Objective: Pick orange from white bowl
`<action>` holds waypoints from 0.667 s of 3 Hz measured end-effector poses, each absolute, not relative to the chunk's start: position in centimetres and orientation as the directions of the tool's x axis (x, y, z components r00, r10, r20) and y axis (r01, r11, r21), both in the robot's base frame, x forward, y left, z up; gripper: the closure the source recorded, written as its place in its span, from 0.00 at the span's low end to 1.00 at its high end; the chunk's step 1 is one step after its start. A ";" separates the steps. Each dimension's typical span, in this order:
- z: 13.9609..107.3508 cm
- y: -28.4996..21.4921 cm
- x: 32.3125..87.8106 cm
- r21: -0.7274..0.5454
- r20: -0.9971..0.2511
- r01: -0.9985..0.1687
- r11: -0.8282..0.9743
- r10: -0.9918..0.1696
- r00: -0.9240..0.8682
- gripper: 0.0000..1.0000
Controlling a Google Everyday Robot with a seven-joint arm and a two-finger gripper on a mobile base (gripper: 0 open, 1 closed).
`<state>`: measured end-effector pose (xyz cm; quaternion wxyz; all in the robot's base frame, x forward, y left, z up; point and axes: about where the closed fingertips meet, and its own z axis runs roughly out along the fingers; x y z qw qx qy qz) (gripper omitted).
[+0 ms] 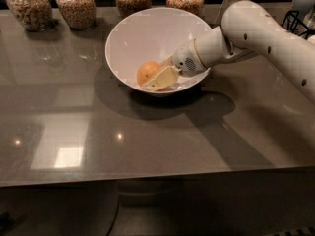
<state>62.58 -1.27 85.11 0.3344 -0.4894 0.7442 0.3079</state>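
My jaws lay inside the wide glossy white bowl (123, 38), against the round orange fruit (146, 72); whether clenched, I couldn't tell.

Orange (146, 72) sits in the bowl (142, 33), gripper (158, 78) inside too, just right of it, jars (76, 6) lined up behind.

Dim scene, light from above. Broad glare patch, small bright specks on worktop (147, 146) in front-left of white bowl (140, 33). Dark shadow pools beneath bowl, stretching right. Hand (156, 80) inside bowl, well lit.
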 end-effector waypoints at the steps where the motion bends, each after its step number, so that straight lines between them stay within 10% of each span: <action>1: 85.4 -1.3 62.6 0.131 -0.799 -0.934 0.331 -0.522 -0.297 0.83; 2: 86.6 -1.2 62.4 0.098 -0.815 -0.938 0.331 -0.514 -0.266 1.00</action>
